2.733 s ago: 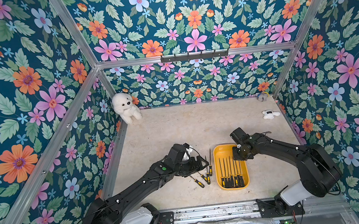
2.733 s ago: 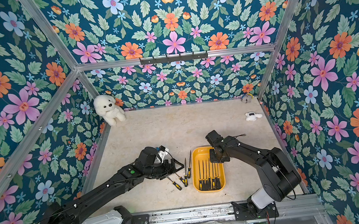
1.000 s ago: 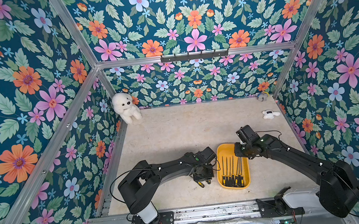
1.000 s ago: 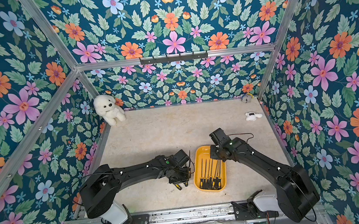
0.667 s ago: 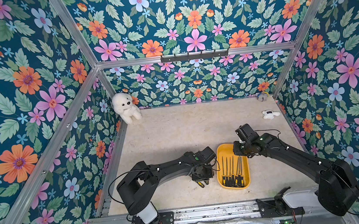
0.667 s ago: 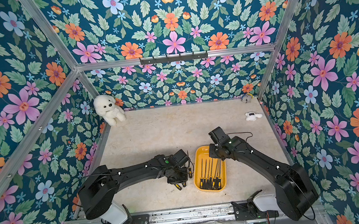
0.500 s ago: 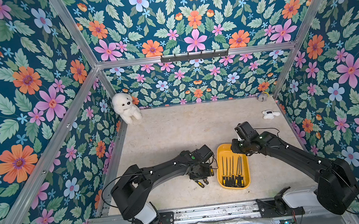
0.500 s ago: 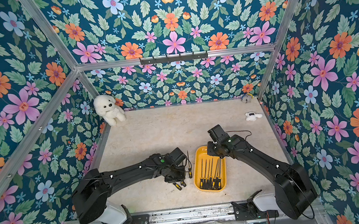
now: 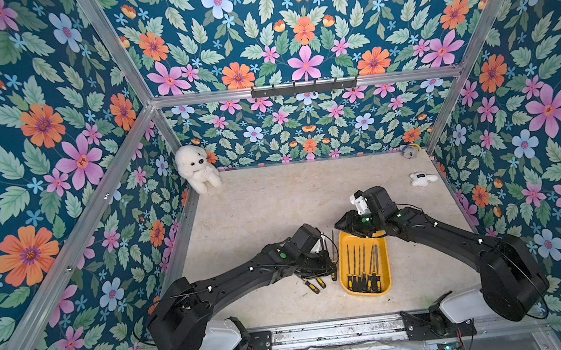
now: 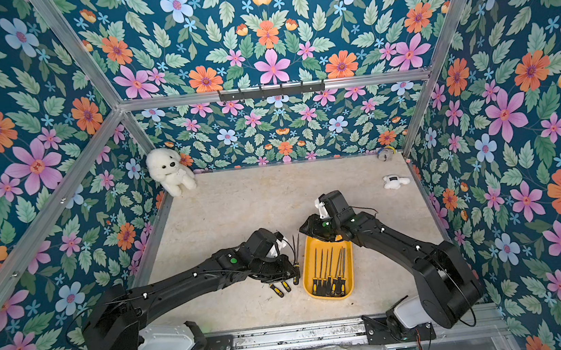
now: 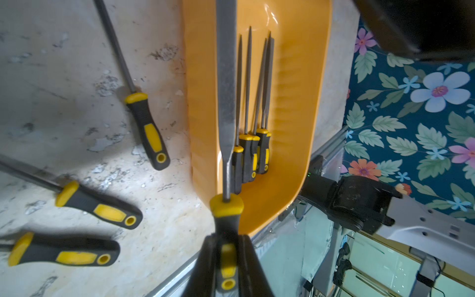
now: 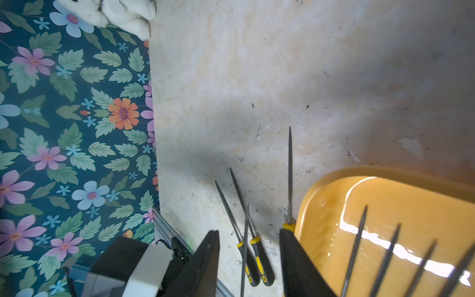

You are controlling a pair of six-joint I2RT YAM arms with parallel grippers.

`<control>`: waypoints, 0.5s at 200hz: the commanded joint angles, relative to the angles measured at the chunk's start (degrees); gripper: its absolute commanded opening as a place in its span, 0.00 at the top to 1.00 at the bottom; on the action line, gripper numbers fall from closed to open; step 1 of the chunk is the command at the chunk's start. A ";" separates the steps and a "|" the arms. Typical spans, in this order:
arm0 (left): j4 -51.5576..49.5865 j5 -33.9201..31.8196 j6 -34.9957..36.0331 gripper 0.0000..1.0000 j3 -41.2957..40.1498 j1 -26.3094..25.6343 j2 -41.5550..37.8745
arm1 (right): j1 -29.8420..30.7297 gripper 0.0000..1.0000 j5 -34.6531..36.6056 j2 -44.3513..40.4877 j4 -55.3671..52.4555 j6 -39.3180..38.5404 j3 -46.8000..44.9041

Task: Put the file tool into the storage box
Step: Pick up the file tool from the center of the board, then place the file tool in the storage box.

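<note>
Tray [image 9: 382, 261], yellow: one, on table [image 9: 274, 201]. 
Files in tray [image 9: 361, 266]: five or six, overlapping, count unsure. 
Loose files [image 11: 147, 131] on table: three. 
Held file [image 11: 226, 102]: one, raised by tray's left side, handle pinched by left gripper [image 11: 227, 240]. 
Right gripper [image 12: 249, 232]: spread, empty.

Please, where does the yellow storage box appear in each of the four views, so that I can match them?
In both top views: the storage box lies low in the middle, between the two arms.
Left wrist: the storage box is seen behind the file that the left gripper holds.
Right wrist: only the rounded end of the storage box shows, beside the open right gripper.
Shared landmark: the loose files on the table beside it.
</note>
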 commanded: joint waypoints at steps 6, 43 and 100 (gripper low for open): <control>3.98 2.55 -0.54 1.00 -0.20 0.10 -0.35 | 0.09 0.59 -4.72 1.53 5.66 2.07 0.40; 4.71 2.38 -1.09 1.00 -0.64 0.10 -0.07 | 0.89 0.65 -5.94 3.50 3.40 0.45 1.34; 5.33 2.58 -1.25 1.00 -0.34 0.27 1.09 | 1.15 0.73 -5.63 3.58 1.37 0.01 -0.16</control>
